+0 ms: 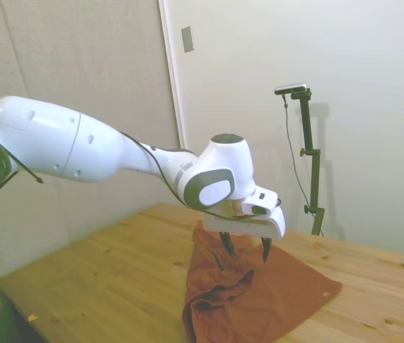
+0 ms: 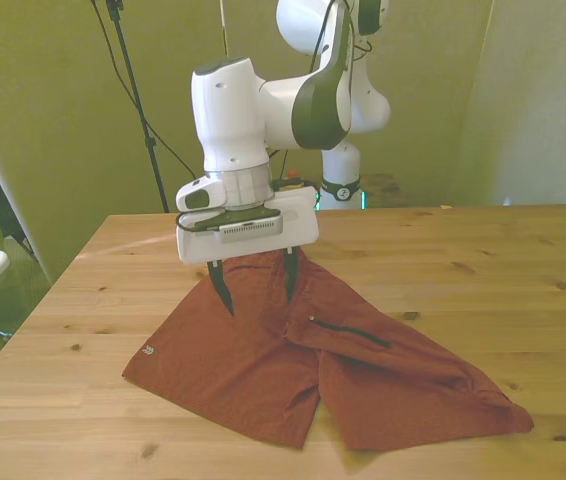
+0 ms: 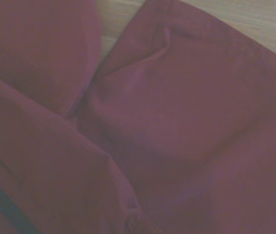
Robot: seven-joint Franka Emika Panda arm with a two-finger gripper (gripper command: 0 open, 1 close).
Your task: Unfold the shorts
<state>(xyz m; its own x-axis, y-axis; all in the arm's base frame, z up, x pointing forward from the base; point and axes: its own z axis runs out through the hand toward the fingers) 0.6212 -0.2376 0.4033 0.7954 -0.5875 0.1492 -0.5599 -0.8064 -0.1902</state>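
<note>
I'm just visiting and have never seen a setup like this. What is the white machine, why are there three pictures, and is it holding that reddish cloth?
The white machine is a robot arm. Its hand has two thin dark fingers, here spread open. One picture is taken from beside the table, one from across it, and the blurry close-up from a camera on the arm's wrist. On the wooden table lies a pair of rust-orange shorts, partly spread out but creased, with a fold of cloth across the middle. The hand hangs over the shorts, fingers pointing down, and holds nothing. The close-up shows mostly the cloth.
</note>
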